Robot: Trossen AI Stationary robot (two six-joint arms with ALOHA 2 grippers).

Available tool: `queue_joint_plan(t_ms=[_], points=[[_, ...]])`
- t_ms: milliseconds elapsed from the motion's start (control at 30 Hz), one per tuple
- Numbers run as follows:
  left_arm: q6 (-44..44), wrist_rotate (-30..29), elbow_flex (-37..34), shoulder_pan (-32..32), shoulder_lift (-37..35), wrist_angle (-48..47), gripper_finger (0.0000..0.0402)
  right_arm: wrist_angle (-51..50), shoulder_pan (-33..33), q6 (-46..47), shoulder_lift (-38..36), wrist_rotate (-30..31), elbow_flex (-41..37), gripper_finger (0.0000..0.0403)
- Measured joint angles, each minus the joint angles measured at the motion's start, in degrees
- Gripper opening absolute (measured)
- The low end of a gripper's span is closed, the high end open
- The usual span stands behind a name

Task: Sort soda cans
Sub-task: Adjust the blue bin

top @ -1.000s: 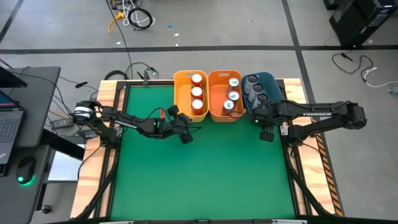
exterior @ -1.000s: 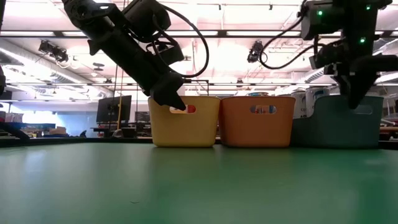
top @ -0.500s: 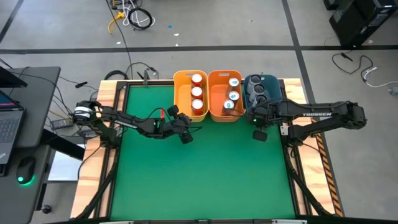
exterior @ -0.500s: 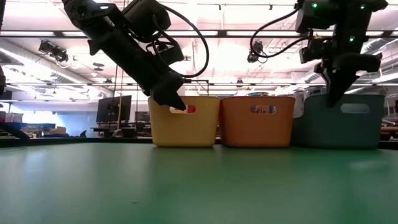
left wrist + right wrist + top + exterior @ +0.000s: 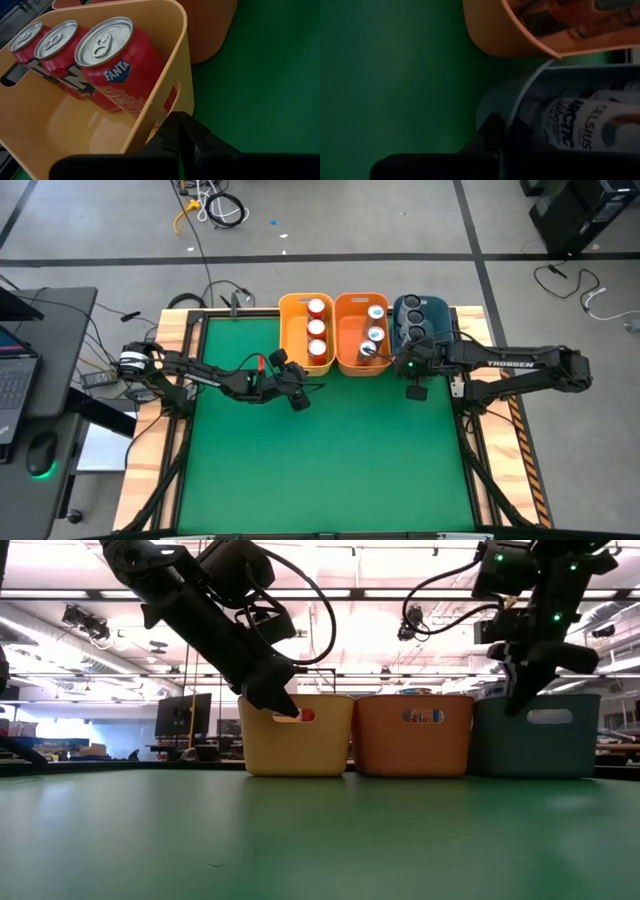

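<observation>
Three bins stand in a row at the table's far edge. The yellow bin [image 5: 285,330] holds three red-orange cans [image 5: 317,330] [image 5: 117,65]. The orange bin [image 5: 346,330] holds white-and-light-blue cans [image 5: 375,335]. The blue bin [image 5: 442,310] holds dark cans [image 5: 414,320] [image 5: 580,125]. My left gripper [image 5: 298,399] [image 5: 182,135] is shut, just before the yellow bin's near wall. My right gripper [image 5: 413,388] [image 5: 517,700] [image 5: 499,134] is shut at the blue bin's near wall, by the corner next to the orange bin. My left gripper's shut tip stands close to the yellow bin's near wall [image 5: 167,100], by its handle hole; whether it touches, I cannot tell. My right gripper's shut fingers pinch the rim of the blue bin's near wall [image 5: 495,102], close to its left corner, coming from the near side. The bin stands on the table.
The green table top [image 5: 330,460] spreads toward the near edge in front of the bins. A laptop [image 5: 15,380] and cables lie on a side stand beyond the table's left edge. Wooden rails [image 5: 150,460] run along the table's sides.
My right gripper has moved toward the table's left edge and slightly toward the far edge. The blue bin has turned and slid with it, from slanted to more square beside the orange bin.
</observation>
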Motion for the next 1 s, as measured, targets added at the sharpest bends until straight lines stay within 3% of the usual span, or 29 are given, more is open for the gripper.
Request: queue_joint_plan(t_ms=[667, 1000], points=[[-0.1, 0.0, 0.0, 0.0, 0.0, 0.0, 0.0001, -0.5, 0.3, -9.5, -1.8, 0.8, 0.3, 0.0005], [-0.2, 0.0, 0.0, 0.0, 0.0, 0.5, 0.0001, 1.1, -2.6, -15.7, -1.9, 0.5, 0.3, 0.0063]])
